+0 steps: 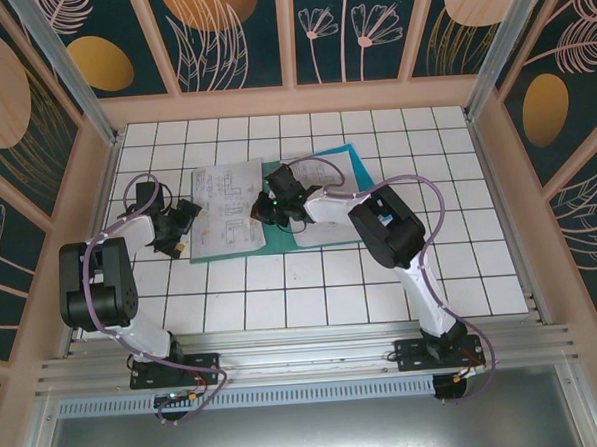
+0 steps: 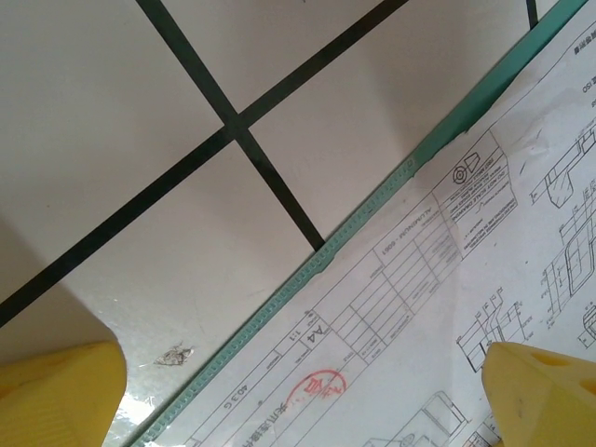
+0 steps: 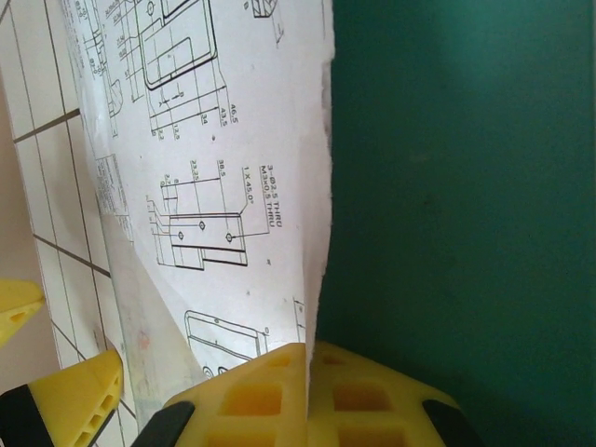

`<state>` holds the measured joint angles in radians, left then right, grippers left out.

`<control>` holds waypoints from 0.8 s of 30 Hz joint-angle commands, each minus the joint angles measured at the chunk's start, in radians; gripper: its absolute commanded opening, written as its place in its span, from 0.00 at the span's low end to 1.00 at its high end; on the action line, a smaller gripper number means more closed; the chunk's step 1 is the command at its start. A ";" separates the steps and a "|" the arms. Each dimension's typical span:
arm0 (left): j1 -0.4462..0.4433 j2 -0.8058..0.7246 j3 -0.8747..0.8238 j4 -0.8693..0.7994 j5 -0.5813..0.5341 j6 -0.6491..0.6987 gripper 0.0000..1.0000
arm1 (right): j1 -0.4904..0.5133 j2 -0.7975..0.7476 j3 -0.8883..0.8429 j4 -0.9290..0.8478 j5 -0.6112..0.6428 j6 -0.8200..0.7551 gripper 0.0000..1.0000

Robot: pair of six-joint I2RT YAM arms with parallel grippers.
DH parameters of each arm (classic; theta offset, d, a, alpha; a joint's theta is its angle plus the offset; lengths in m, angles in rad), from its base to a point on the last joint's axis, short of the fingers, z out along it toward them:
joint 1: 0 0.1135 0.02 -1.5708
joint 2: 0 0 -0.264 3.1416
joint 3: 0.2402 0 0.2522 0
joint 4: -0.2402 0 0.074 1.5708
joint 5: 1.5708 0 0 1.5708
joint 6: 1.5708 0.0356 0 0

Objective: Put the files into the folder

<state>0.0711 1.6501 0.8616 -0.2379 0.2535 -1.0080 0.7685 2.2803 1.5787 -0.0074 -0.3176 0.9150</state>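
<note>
The teal-green folder lies flat mid-table. White printed files rest on its left half. My right gripper is shut on their right edge; in the right wrist view its yellow fingers pinch the lifted paper, with bare folder beside it. My left gripper stands open low over the folder's left edge. In its wrist view the fingertips straddle the sheet's title-block corner and the folder's ribbed edge, gripping nothing. Another white sheet lies under the right arm on the folder's right half.
The white tiled table is boxed in by tall wood-framed walls at the back and both sides. Both arms' cables loop above the table near the folder. Bare tiles run along the front and right.
</note>
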 commanded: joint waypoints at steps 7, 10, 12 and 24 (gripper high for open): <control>-0.083 0.088 -0.013 0.060 0.187 -0.051 0.99 | 0.020 -0.014 0.041 -0.122 0.003 0.006 0.00; -0.085 0.083 -0.013 0.058 0.184 -0.050 0.99 | 0.018 -0.019 0.033 -0.123 0.005 0.005 0.00; -0.085 0.077 -0.011 0.051 0.181 -0.049 0.99 | 0.018 -0.022 0.036 -0.125 0.003 0.002 0.00; -0.119 -0.046 0.091 -0.077 0.112 -0.011 0.98 | -0.016 -0.202 0.059 -0.287 0.109 -0.049 0.53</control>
<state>-0.0303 1.6470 0.9077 -0.2741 0.3183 -1.0191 0.7738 2.2017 1.6299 -0.2153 -0.2779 0.8917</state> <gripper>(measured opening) 0.986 0.520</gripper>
